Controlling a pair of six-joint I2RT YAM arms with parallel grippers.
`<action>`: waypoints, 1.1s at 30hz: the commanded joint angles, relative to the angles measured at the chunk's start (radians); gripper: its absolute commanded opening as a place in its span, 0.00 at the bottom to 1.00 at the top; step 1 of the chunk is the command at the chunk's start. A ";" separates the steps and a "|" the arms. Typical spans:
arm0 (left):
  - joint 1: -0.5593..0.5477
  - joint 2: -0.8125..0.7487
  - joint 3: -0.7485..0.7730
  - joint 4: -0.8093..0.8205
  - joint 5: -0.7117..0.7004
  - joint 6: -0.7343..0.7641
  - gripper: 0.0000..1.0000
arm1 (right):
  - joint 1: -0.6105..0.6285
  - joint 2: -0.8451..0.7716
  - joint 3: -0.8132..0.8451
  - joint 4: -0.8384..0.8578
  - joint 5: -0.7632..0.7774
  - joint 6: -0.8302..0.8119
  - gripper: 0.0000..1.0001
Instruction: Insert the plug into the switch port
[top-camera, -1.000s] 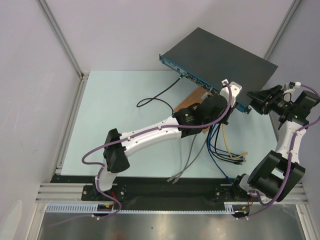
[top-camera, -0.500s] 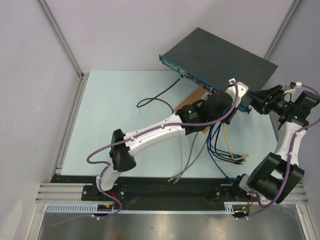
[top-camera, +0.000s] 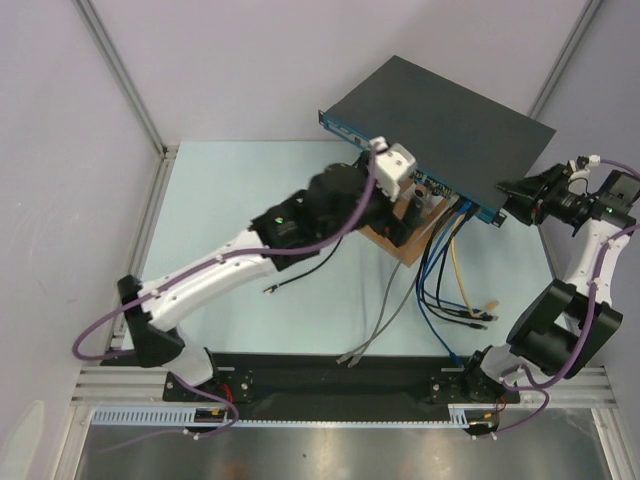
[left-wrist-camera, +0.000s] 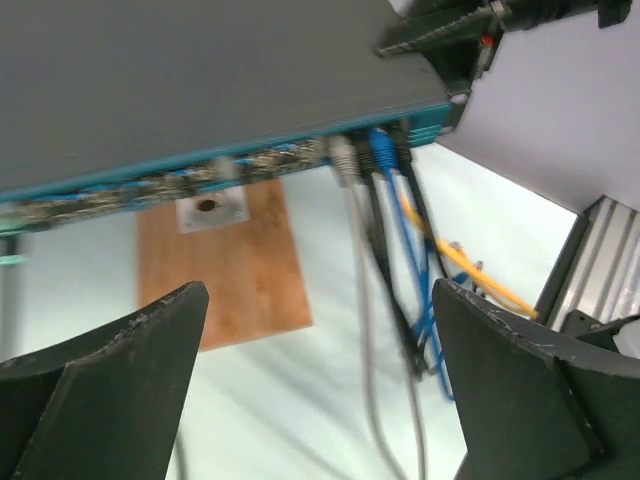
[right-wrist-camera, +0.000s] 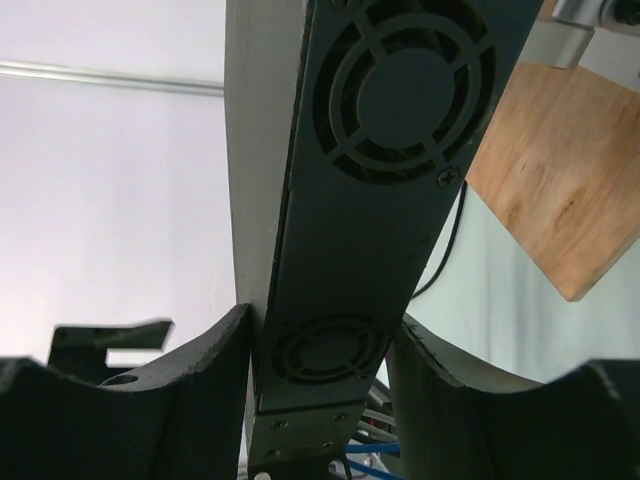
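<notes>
The switch (top-camera: 440, 125) is a flat black box held tilted above the mat, its blue front face (top-camera: 345, 131) turned toward the arms. Several cable plugs (left-wrist-camera: 382, 150), grey, blue and black, sit in ports at its right end. My left gripper (top-camera: 408, 212) hangs open and empty in front of the face, over the wooden board; in the left wrist view its fingertips (left-wrist-camera: 190, 300) stand wide apart below the switch (left-wrist-camera: 200, 70). My right gripper (top-camera: 512, 200) is shut on the right end of the switch (right-wrist-camera: 380, 150), one finger (right-wrist-camera: 225, 340) on each flat side.
A brown wooden board (top-camera: 400, 238) lies under the switch. Blue, grey, black and yellow cables (top-camera: 450, 270) hang from the ports, with loose ends on the mat (top-camera: 482, 315). A black cable end (top-camera: 268, 290) lies right of the left arm. Walls and frame posts (top-camera: 120, 80) close in the mat.
My left gripper has opened and drawn back leftward from the switch's right end to the middle of its front. The right gripper keeps its hold on the switch.
</notes>
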 joint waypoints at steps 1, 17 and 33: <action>0.116 -0.085 -0.012 -0.079 0.085 -0.030 1.00 | -0.036 0.031 0.148 -0.017 0.037 -0.216 0.40; 0.909 -0.085 -0.029 -0.546 0.319 -0.057 1.00 | -0.159 -0.015 0.440 -0.547 0.211 -0.628 1.00; 0.852 -0.378 -0.284 -0.449 0.234 0.099 1.00 | 0.142 -0.363 0.240 -0.522 0.454 -0.679 1.00</action>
